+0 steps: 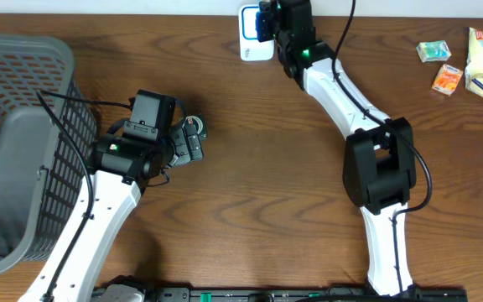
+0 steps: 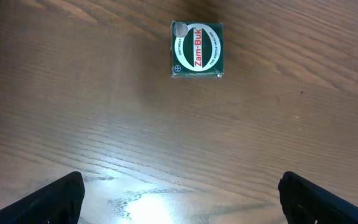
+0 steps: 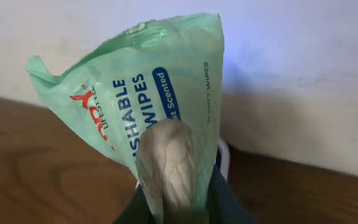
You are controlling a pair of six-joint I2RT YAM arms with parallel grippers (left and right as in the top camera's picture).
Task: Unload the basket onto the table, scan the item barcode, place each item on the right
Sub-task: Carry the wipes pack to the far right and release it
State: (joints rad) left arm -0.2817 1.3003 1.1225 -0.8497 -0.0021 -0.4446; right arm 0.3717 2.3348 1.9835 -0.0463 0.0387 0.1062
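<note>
Holding: right gripper (image 3: pixel 178 208) jaws nearly closed on green wipes pack (image 3: pixel 135 81), over white scanner (image 1: pixel 248 47) | left gripper (image 2: pixel 179 199) jaws wide, empty, well apart from scanner | 1 Zam-Buk box (image 2: pixel 196 50) on table, well apart from scanner

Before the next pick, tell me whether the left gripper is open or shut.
Open. The left gripper's fingers sit wide apart in its wrist view, only bare table between them.
</note>
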